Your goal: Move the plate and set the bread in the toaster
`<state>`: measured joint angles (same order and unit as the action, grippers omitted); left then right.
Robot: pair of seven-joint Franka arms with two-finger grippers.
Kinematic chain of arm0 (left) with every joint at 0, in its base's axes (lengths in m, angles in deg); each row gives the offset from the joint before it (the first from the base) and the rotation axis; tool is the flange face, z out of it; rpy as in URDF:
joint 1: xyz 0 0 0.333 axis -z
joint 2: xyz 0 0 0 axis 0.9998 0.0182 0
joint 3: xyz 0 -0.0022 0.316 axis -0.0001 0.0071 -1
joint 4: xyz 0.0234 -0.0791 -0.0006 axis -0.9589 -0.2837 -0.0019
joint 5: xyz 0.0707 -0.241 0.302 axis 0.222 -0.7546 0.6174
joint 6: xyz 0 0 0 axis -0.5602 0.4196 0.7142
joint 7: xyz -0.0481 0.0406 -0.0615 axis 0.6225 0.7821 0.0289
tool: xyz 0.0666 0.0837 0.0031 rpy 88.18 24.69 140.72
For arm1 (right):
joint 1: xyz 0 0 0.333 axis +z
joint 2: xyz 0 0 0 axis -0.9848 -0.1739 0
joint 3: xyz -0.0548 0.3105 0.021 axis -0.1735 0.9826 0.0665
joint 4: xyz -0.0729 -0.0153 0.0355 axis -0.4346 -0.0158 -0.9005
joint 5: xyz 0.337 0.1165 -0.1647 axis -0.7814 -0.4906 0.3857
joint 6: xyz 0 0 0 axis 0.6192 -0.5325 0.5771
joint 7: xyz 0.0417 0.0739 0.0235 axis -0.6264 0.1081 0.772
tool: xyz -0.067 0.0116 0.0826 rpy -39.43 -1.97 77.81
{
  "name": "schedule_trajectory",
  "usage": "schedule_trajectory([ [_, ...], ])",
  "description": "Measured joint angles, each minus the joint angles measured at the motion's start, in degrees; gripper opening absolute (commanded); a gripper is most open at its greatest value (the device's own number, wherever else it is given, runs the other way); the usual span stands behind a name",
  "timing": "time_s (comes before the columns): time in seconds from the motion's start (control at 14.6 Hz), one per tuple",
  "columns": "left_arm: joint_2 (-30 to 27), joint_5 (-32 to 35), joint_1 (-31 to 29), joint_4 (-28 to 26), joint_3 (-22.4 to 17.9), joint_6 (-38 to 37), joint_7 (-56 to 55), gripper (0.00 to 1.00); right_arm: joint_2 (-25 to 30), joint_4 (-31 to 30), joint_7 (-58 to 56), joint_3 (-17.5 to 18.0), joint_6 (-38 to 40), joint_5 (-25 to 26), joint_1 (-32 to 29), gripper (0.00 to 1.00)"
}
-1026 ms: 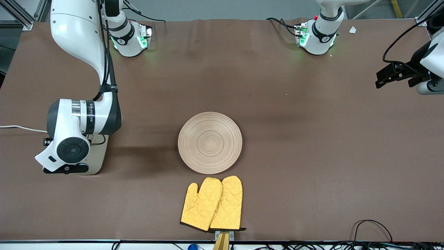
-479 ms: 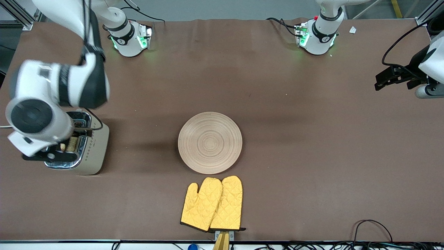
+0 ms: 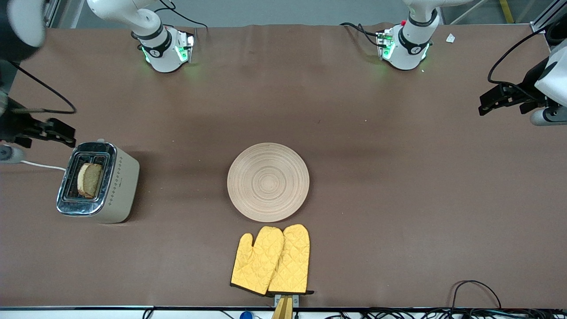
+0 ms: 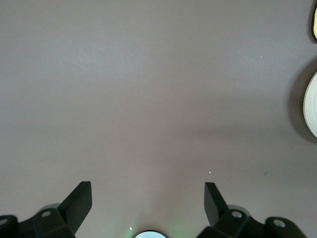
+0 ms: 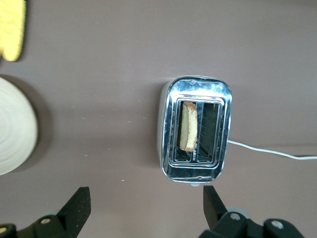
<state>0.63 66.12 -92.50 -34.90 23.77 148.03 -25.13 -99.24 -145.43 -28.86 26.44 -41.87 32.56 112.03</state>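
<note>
Bread (image 3: 89, 180) is seen standing upright in 1 slot of the toaster (image 3: 118, 186) at the right arm's end, so the task appears done. Right gripper (image 5: 143, 208) is held spread empty above it; left gripper (image 4: 147, 201) waits, spread, over bare table. Plate (image 3: 268, 181) lies centrally, empty.

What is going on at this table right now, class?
The bread stands in one slot of the toaster at the right arm's end of the table. The right gripper is above the toaster, open and empty. The left gripper waits, open, over bare table at its own end. The plate lies mid-table, beside yellow oven mitts.
</note>
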Motion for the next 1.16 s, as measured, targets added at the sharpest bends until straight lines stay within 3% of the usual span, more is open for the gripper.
schedule_trajectory([
  [0.14,0.0,0.0,0.0,0.0,0.0,0.0,0.0,1.0,2.7,-1.2,-1.4,0.7,0.4,-1.4,-2.8,1.0],
  [0.21,0.0,0.0,0.0,0.0,0.0,0.0,0.0,1.0,3.8,-1.7,-1.6,3.2,1.0,-1.5,-5.8,1.0],
  [0.55,0.0,0.0,0.2,0.4,0.1,0.1,0.0,1.0,6.9,-3.5,-1.9,24.4,2.5,-1.4,-28.0,1.0],
  [0.75,0.0,0.0,0.6,0.6,0.1,0.1,0.0,1.0,7.8,-3.6,-1.8,33.7,3.5,1.4,-34.4,1.0],
  [1.16,0.0,0.0,0.6,0.7,0.2,0.1,-0.1,1.0,9.1,-3.7,3.6,36.4,4.1,7.7,-31.9,1.0],
])
